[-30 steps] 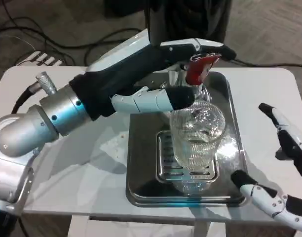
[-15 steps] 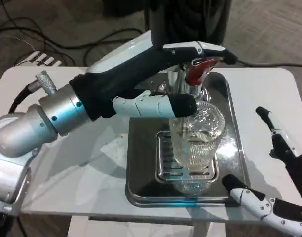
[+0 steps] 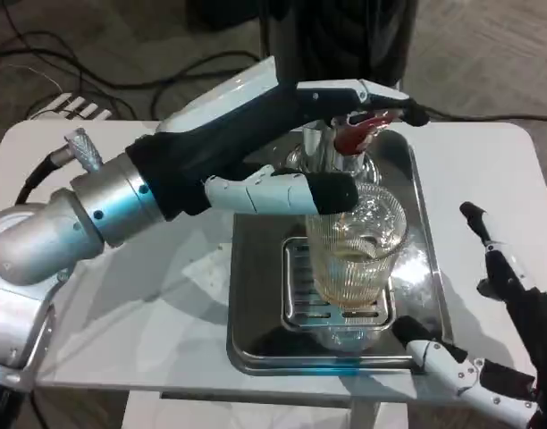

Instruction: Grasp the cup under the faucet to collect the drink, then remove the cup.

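Cup under the faucet, left hand on the red lever.

Head view: the ribbed clear cup point(image 3: 354, 255) stood upright on the slotted grate point(image 3: 302, 290) of the steel tray point(image 3: 256, 295), its long axis vertical and its mouth facing up toward the faucet point(image 3: 323, 152) directly above it, with pale amber drink inside. The left hand point(image 3: 291, 147) reached in from the picture's left, upper fingers point(image 3: 363, 92) lying over the red lever point(image 3: 358, 134) and another finger beside the cup's rim; whether it truly clasped the lever I cannot tell. The right hand point(image 3: 501, 349) hovered near the tray's right front corner, fingers spread and holding nothing, apart from the cup. Everything sat on the white table point(image 3: 122, 295).
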